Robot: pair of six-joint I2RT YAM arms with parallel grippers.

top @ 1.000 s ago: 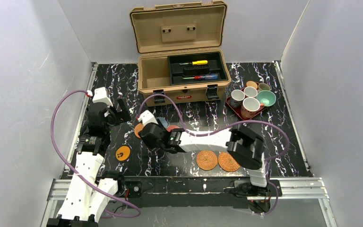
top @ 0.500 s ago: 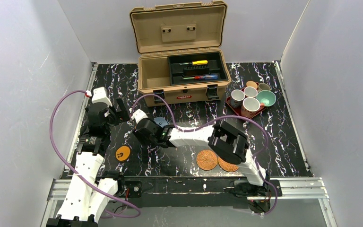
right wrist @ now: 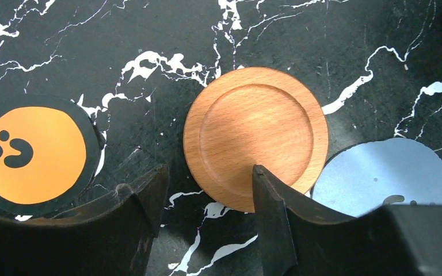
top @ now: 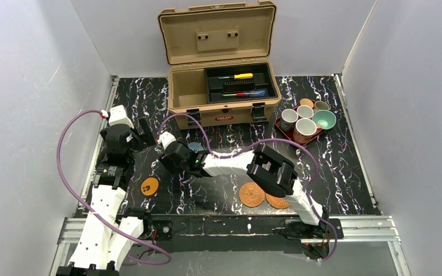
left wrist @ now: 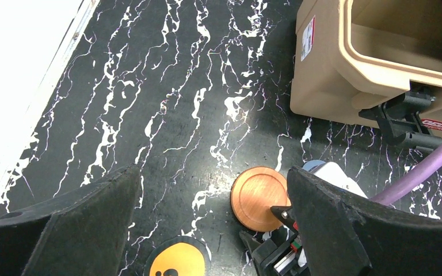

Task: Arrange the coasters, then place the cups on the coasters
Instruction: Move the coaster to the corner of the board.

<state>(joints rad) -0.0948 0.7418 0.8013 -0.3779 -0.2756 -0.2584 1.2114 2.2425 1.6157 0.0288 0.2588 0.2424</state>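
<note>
Wooden coaster (right wrist: 256,135): smooth, round, light brown, with a recessed centre.

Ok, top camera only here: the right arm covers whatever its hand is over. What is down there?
Observer: A smooth round wooden coaster, flat on the black marbled table; one finger of the right hand sits over its rim.
Reviewer: Is the hand shut on it?
Observer: No, its fingers stand apart, nothing held.
Reviewer: Anything touching that coaster?
Observer: A blue-grey round coaster meets its edge.
</note>
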